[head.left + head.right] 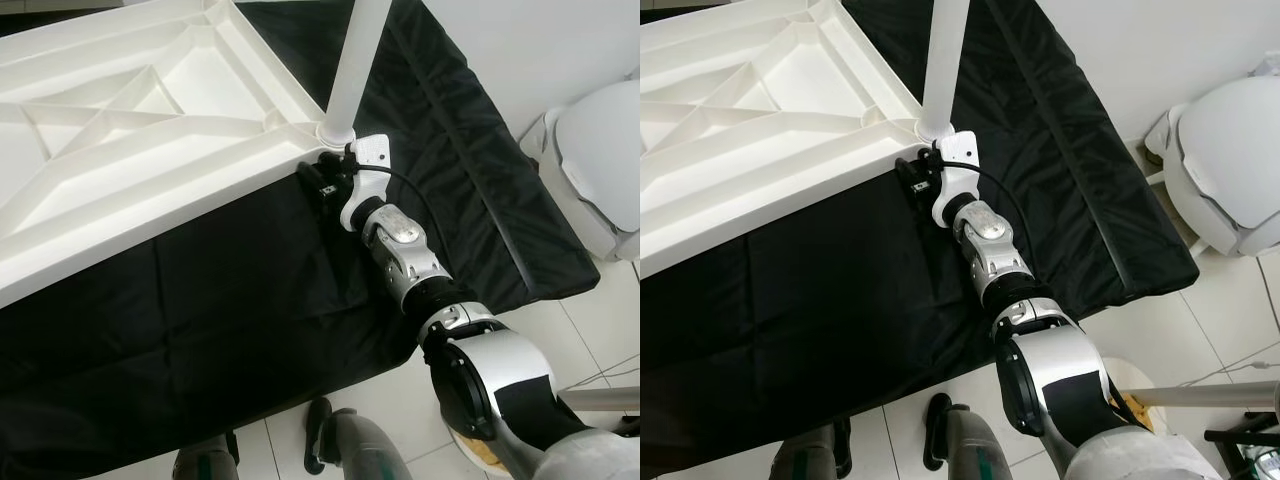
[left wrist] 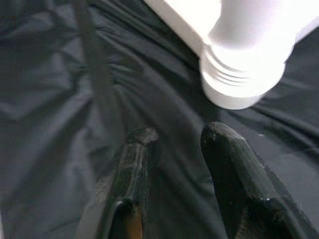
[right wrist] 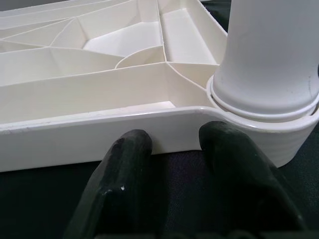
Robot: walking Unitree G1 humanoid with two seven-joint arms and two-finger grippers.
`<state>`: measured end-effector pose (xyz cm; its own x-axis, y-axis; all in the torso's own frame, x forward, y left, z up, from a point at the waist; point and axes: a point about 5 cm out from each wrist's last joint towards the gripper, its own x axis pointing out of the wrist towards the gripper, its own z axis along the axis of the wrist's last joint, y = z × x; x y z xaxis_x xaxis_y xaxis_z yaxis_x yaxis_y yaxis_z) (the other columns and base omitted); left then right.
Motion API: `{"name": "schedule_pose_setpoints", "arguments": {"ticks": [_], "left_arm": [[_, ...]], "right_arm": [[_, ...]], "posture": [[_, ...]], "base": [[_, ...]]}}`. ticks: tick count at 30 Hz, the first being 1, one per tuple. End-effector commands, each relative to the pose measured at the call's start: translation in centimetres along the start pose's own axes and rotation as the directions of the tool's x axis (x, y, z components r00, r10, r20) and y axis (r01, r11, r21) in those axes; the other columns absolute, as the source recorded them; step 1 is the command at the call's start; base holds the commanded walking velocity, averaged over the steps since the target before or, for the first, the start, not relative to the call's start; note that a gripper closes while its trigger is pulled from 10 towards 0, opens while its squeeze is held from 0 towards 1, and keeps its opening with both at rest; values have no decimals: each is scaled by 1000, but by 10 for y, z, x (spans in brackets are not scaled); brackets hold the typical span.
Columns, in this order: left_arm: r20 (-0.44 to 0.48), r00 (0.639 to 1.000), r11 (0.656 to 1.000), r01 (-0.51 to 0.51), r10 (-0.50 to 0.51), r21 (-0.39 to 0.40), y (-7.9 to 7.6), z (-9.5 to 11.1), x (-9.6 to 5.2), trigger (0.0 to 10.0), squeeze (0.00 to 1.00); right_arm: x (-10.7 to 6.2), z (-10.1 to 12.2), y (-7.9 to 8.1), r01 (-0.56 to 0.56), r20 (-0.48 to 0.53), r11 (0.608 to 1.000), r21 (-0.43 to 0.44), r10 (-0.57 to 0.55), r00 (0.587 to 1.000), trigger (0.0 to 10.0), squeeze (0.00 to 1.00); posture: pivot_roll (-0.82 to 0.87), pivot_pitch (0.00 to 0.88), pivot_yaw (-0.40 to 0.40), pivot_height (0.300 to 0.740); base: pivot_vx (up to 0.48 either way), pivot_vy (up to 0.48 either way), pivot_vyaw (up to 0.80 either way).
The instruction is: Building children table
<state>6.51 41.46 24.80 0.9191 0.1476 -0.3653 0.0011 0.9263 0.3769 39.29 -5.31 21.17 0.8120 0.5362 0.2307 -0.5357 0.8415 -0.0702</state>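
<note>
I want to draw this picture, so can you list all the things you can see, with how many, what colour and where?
Table top: one, white, lying upside down on the black cloth, ribs facing up.
Table legs: two, white, standing upright in the corner sockets of the table top.
Black cloth: one, black, spread under the table top.
Floor tiles: white, beside the cloth.
Rounded white object: one, white, on the floor to the robot's right; I cannot tell what it is.
Right end effector: one, black fingers, apart, at the table top's rim next to the leg socket.
Left end effector: one, black fingers, apart, over the cloth near a white socket.
</note>
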Motion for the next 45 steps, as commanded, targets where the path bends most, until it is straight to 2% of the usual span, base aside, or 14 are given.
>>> {"name": "schedule_pose_setpoints", "arguments": {"ticks": [1, 3, 11, 13, 15, 17, 21, 24, 27, 34, 36, 42, 44, 45], "left_arm": [[-28, 999, 999, -39, 39, 12, 6, -5, -5, 10000, 0], [-21, 994, 993, -103, 104, 62, 15, -1, -1, 10000, 0], [9, 979, 967, -204, 205, 150, 20, 10, 18, 10000, 0], [81, 949, 922, -316, 305, 226, 24, 20, 32, 10000, 0], [137, 931, 907, -362, 340, 212, 24, 27, 39, 10000, 0], [164, 920, 915, -378, 355, 140, 22, 31, 47, 10000, 0], [245, 930, 950, -301, 273, 83, -8, 39, 77, 10000, 0], [251, 938, 967, -253, 241, 15, -16, 39, 87, 10000, 0], [320, 939, 992, -119, 127, -44, -48, 50, 105, 10000, 0], [379, 925, 998, 9, 18, -68, -79, 57, 123, 10000, 0], [409, 909, 988, 121, -73, -93, -103, 64, 133, 10000, 0], [432, 894, 973, 195, -124, -124, -130, 75, 144, 10000, 0], [432, 894, 973, 195, -124, -124, -130, 75, 144, 10000, 0], [433, 889, 967, 220, -146, -127, -140, 79, 146, 10000, 0]], "right_arm": [[2, 5, -1, 5, 24, 1000, -1, -5, 1000, 10000, 0], [2, 4, 0, 5, 24, 1000, 2, -5, 1000, 10000, 0], [3, 4, 2, 3, 28, 1000, 8, -3, 1000, 10000, 0], [3, 4, 3, 1, 29, 1000, 10, -1, 1000, 10000, 0], [3, 3, 4, -1, 30, 1000, 11, 0, 1000, 10000, 0], [3, 3, 5, -2, 31, 1000, 13, 2, 1000, 10000, 0], [2, 1, 5, -4, 30, 1000, 17, 3, 1000, 10000, 0], [1, 1, 4, -2, 30, 1000, 14, 1, 1000, 10000, 0], [0, 0, 1, 13, 27, 1000, 8, -13, 1000, 10000, 0], [-2, -1, -2, 26, 23, 1000, 7, -27, 999, 10000, 0], [-3, -1, -5, 45, 21, 999, 1, -45, 999, 10000, 0], [-5, 0, -14, 101, 17, 995, -5, -101, 995, 10000, 0], [-5, 0, -14, 101, 17, 995, -5, -101, 995, 10000, 0], [-6, -2, -18, 140, 1, 990, -7, -140, 990, 10000, 0]], "posture": [[228, 268, -94, 740], [230, 267, -93, 740], [230, 262, -93, 740], [227, 259, -91, 740], [224, 256, -90, 740], [224, 254, -86, 740], [217, 249, -80, 740], [212, 247, -75, 740], [205, 239, -66, 740], [196, 232, -55, 740], [191, 230, -48, 740], [183, 230, -42, 740], [183, 230, -42, 740], [179, 231, -40, 740]], "base": [[0, 0, 0], [0, 0, 0], [0, 0, 0], [0, 0, 0], [0, 0, 0], [0, 0, 0], [0, 0, 0], [0, 0, 0], [0, 0, 0], [0, 0, 0], [0, 0, 0], [0, 0, 0], [0, 0, 0], [0, 0, 0]]}}
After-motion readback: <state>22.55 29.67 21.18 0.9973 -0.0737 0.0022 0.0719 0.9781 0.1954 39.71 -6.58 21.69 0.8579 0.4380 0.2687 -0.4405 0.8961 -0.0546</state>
